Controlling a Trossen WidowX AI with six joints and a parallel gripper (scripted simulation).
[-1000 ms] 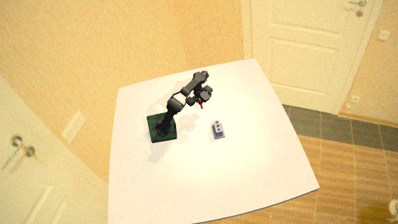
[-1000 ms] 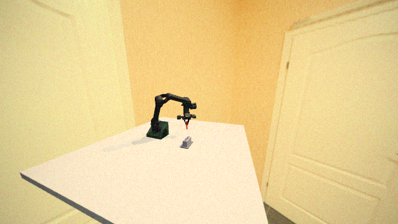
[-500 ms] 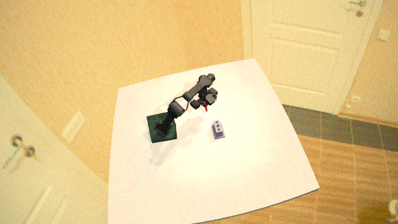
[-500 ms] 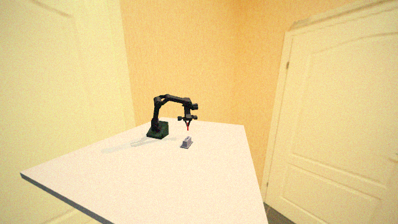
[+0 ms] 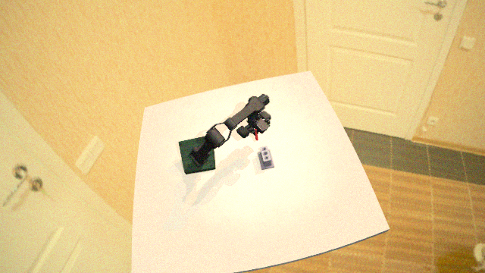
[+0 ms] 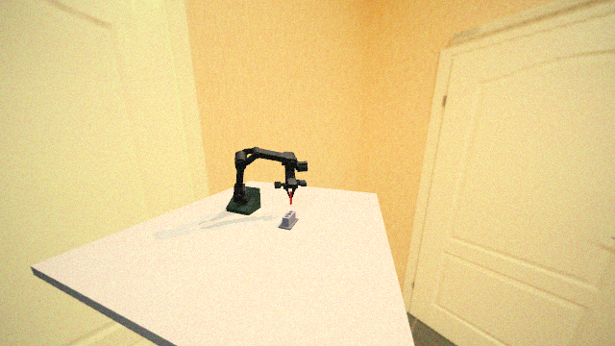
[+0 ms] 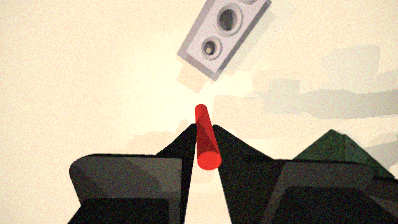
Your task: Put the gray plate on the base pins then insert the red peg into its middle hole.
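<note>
My gripper [image 5: 255, 130] [image 6: 290, 193] [image 7: 203, 128] is shut on the red peg. The red peg [image 5: 256, 136] [image 6: 290, 199] [image 7: 209, 160] points down from the fingertips, in the air. The gray plate [image 5: 263, 156] [image 7: 207, 30] sits on the base [image 5: 270, 166] [image 6: 284, 227] [image 7: 197, 67] and looks flat. Three holes show in its top in the top view. In the wrist view a pale pin tip shows inside the small end hole, and the larger middle hole looks empty; the far end is cut off. The peg is above and to one side of the plate, apart from it.
The arm's dark green mounting block [image 5: 186, 157] [image 6: 250, 204] [image 7: 332, 150] stands on the white table [image 5: 303, 212] [image 6: 269, 288], to the left of the base in the top and exterior views. Shadows of the arm fall on the table.
</note>
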